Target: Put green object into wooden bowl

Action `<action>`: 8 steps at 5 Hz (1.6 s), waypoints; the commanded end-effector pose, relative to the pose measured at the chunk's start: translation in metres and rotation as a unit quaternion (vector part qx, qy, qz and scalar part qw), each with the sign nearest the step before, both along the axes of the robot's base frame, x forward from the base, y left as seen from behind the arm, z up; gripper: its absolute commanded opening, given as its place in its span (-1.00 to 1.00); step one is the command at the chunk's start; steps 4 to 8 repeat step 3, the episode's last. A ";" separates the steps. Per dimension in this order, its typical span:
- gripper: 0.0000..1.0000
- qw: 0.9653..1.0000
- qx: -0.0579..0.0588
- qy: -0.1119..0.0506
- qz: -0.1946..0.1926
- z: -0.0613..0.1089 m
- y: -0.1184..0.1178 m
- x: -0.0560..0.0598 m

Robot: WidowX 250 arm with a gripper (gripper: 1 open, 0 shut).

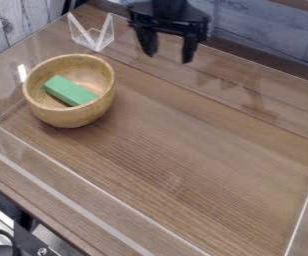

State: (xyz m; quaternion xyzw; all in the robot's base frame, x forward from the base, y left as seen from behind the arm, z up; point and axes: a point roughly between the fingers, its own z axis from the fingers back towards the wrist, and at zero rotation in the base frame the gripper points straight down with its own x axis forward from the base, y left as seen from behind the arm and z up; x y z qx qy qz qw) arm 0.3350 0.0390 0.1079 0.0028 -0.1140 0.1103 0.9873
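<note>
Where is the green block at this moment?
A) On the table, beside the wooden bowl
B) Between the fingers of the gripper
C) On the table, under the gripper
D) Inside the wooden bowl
D: the green block lies within the walls of the wooden bowl, well apart from the gripper.

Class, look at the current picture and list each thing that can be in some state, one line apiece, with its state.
Green block: lying inside the bowl, let go.
Wooden bowl: upright on the table, holding the green block.
Gripper: open, at the far side of the table, away from the bowl.
Table: bearing the bowl.
</note>
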 end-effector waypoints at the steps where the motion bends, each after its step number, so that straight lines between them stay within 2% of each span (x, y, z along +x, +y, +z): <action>1: 1.00 1.000 0.000 -0.029 0.011 0.012 -0.013 0.005; 2: 1.00 0.999 0.005 -0.030 -0.010 0.013 -0.010 -0.001; 3: 1.00 0.999 0.008 -0.036 -0.011 0.016 0.003 -0.002; 8: 1.00 0.999 0.008 -0.036 -0.011 0.016 0.003 -0.002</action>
